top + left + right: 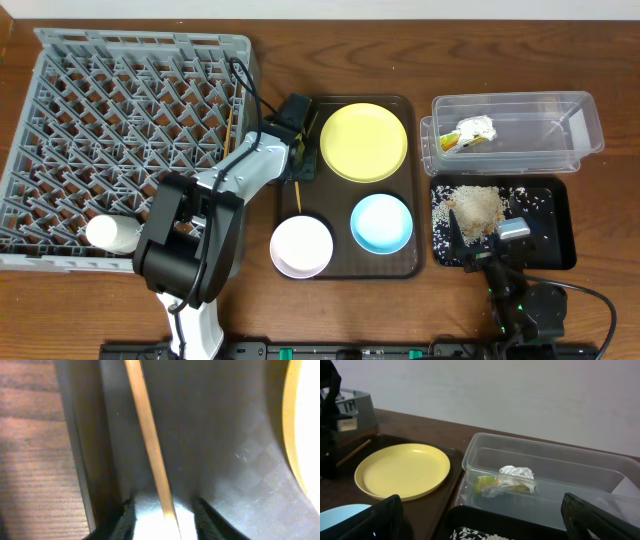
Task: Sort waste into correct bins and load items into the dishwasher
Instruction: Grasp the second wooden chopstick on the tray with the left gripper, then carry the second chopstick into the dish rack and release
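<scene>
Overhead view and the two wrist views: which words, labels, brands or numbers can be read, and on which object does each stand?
No text is readable in any view.
Crumpled wrapper in the clear bin: green and yellow print, too small to read.
Pale label on the left arm, seen in the right wrist view: too blurred to read.
</scene>
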You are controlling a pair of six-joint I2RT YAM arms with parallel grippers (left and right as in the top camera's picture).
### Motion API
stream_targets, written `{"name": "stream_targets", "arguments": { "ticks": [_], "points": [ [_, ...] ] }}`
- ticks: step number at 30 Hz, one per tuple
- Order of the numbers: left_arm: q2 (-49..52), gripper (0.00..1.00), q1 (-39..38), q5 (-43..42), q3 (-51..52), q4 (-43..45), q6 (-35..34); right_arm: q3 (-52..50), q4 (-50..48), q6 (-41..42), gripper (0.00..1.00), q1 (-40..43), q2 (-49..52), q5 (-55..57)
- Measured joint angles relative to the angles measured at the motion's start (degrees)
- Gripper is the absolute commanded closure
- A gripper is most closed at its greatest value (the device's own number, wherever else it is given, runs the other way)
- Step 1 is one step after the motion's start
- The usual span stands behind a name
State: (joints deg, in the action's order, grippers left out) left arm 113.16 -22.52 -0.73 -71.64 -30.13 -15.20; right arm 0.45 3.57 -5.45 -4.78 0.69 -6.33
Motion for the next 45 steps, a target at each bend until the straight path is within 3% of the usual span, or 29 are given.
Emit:
{"name": "stream_targets", "arguments": {
  "ticks": [6, 15, 22, 28, 30, 32, 39, 45],
  "points": [
    [-0.33, 0.92, 0.42, -2.8, -0.09, -0.85, -0.26, 0.0, 0.02, 0.0, 0.01, 0.0, 0.0, 0.0],
    [-8.63, 0.92, 0.74, -4.42, -0.09, -6.38, -0.74, 0.0, 0.0, 0.0, 0.01, 0.0, 0.0, 0.02],
    [-24.0, 0.92, 1.18, 7.82, -1.6, -14.34, 2.36, 0.0, 0.0, 0.0, 0.01, 0.0, 0.0, 0.0],
    [-24.55, 0.92, 4.57, 19.02, -1.31, -17.11, 4.37, 0.0, 0.02, 0.0, 0.01, 0.0, 0.0, 0.0],
    [-23.54, 0.86, 6.32, 19.82, -0.85, -16.9, 4.76, 0.0, 0.0, 0.0, 0.01, 0.0, 0.0, 0.0],
    [-22.25, 0.66, 7.69, 20.44, -0.66, -16.79, 5.18, 0.0, 0.02, 0.0, 0.01, 0.0, 0.0, 0.0],
    [-20.57, 0.53, 8.5, 19.61, -0.31, -17.73, 5.25, 0.0, 0.0, 0.0, 0.01, 0.0, 0.0, 0.02],
    [-23.47, 0.46, 7.26, 9.27, -2.32, -20.26, 5.44, 0.0, 0.0, 0.0, 0.01, 0.0, 0.0, 0.0]
  ]
}}
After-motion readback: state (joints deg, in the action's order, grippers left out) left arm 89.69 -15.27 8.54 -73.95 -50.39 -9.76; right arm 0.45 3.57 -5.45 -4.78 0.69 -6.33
